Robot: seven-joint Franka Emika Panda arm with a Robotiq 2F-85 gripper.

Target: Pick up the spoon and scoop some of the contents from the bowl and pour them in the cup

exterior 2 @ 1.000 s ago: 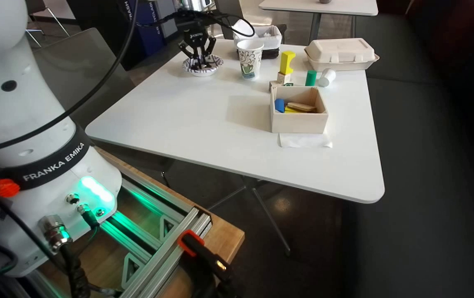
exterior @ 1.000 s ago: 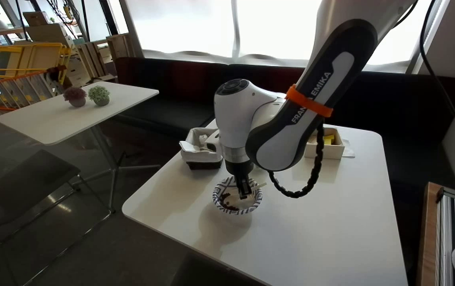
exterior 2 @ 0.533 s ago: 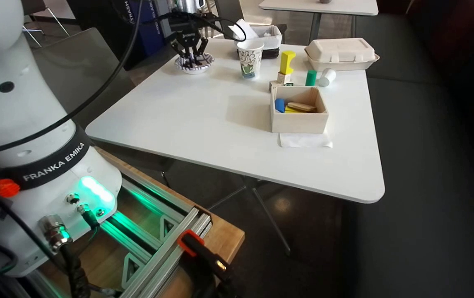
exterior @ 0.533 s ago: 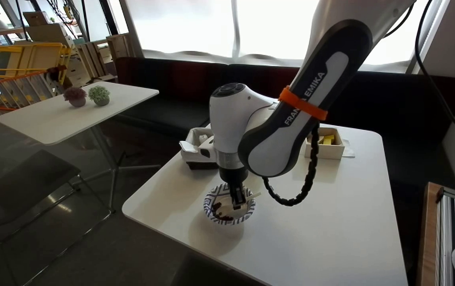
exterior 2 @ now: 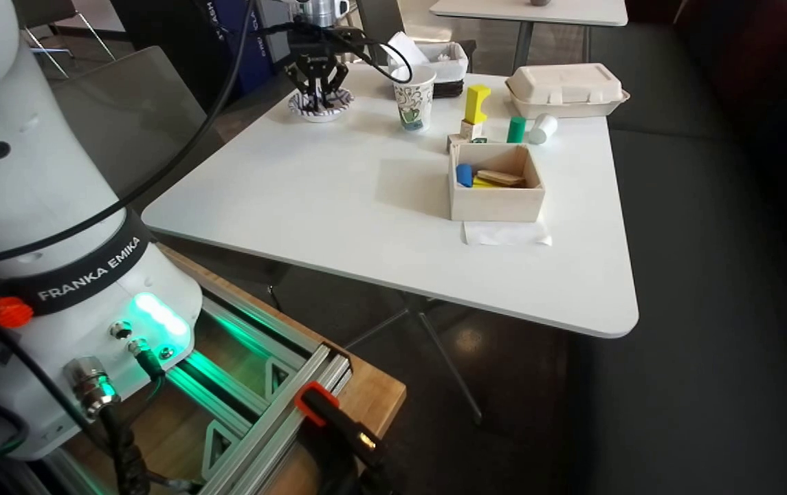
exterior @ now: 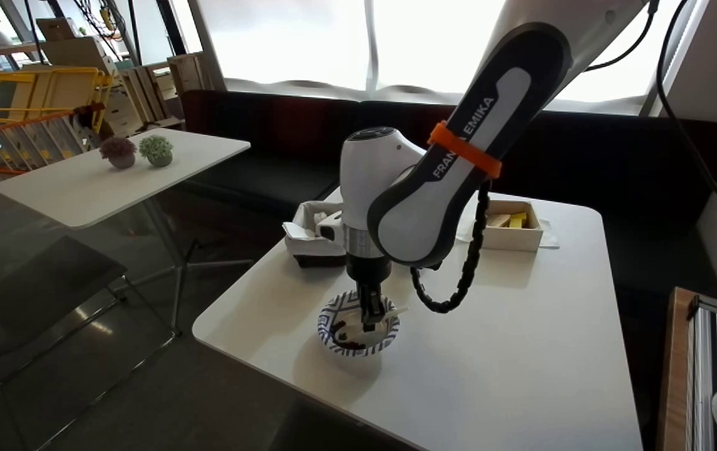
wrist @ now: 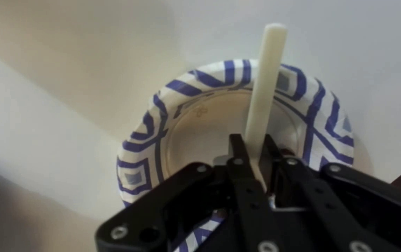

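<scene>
My gripper (wrist: 252, 138) is shut on the pale handle of the spoon (wrist: 265, 80), just above the bowl (wrist: 133, 175). The bowl has a blue-and-white patterned rim and shows in both exterior views (exterior: 327, 322) (exterior 2: 317, 118). My fingertips (exterior: 369, 326) (exterior 2: 319, 106) are over its inside. The handle (exterior: 397, 311) slants out past the rim; the spoon's head is hidden under the fingers. The contents (exterior: 350, 344) are dark brown-red pieces along one side; a bit shows in the wrist view (wrist: 287, 152). The cup (exterior 2: 414, 100), white with a printed pattern, stands upright beside the bowl, apart from it.
A white-lined bin (exterior 2: 448, 65) stands behind the cup. A yellow block (exterior 2: 475, 103), a green cylinder (exterior 2: 516, 130), a white cylinder lying down (exterior 2: 543, 128), a clamshell box (exterior 2: 567, 86) and a wooden block box (exterior 2: 496, 204) share the table (exterior: 490, 376).
My gripper, with the spoon, and the bowl have shifted together leftward in both exterior views, mostly in the first half second. The arm's elbow has moved too. The cup has barely moved.
</scene>
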